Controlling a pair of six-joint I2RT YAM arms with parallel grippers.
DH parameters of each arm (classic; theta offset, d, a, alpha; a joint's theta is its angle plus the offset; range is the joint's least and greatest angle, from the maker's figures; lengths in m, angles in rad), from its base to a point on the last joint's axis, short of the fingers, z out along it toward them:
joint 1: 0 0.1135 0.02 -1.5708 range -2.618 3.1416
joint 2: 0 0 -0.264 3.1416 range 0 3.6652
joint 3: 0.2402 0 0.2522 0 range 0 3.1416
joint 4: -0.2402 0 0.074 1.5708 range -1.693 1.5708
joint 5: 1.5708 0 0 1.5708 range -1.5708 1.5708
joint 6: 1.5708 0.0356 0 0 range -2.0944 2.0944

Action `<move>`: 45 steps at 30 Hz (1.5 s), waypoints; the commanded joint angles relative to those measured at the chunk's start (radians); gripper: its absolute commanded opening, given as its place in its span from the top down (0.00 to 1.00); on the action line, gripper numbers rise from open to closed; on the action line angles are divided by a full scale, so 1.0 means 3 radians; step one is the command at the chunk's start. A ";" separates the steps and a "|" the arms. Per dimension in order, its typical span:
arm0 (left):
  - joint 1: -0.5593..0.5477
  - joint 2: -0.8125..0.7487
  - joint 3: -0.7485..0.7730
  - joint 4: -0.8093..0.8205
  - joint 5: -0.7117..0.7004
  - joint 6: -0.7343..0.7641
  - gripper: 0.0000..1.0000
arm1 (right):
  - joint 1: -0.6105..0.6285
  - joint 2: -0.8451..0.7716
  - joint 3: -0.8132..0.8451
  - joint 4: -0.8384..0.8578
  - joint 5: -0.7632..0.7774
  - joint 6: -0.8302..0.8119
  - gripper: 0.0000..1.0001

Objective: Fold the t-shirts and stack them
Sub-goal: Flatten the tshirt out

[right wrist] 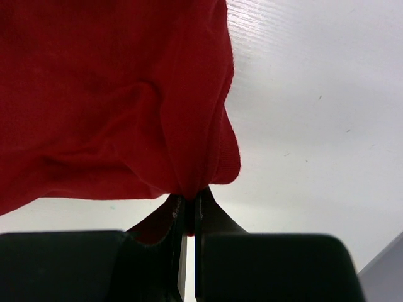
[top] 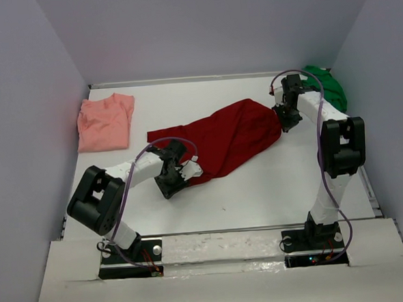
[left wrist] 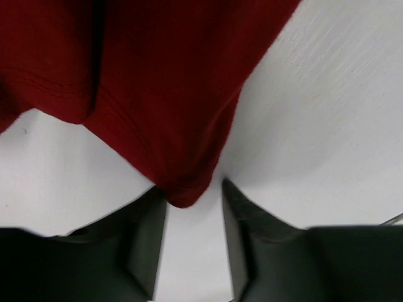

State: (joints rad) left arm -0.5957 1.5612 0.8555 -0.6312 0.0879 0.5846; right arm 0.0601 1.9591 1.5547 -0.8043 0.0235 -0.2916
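Shirts: three. One red shirt (top: 228, 139), one pink shirt (top: 104, 121), one green shirt (top: 326, 85).
Arms: two. One left arm (top: 131, 174), one right arm (top: 338, 149).
Grippers: two. One left gripper (top: 182, 171), one right gripper (top: 287, 124).
Fingers (left wrist: 148, 233): two on each gripper, four in all.
Grippers clamped on cloth: one, the right, on the red shirt.
Grippers with fingers apart: one, the left.
Cables (top: 144, 154): two, purple, one along each arm.
Bases (top: 129, 259): two, one under each arm.
Table (top: 259, 195): one.
Walls (top: 214, 27): three, at left, back and right.
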 commanded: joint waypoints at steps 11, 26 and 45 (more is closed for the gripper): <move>-0.0080 -0.0167 0.0145 0.0145 -0.0006 -0.0205 1.00 | -0.0001 0.0020 -0.0018 0.0002 -0.0175 0.0036 1.00; 0.0058 -0.1082 0.1024 0.0498 -0.0972 -0.0420 1.00 | -0.0001 -0.0762 0.0018 -0.0029 -0.0145 -0.0005 1.00; 0.0676 -0.1747 0.1530 0.1163 -0.2103 0.0081 1.00 | -0.0001 -0.2429 -0.0340 0.0513 0.0034 -0.0143 1.00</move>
State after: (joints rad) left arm -0.4244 1.1000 1.2438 -0.3496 -0.4652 0.5678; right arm 0.0601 1.3048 1.4776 -0.7238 -0.0025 -0.3214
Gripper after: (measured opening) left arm 0.037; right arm 0.057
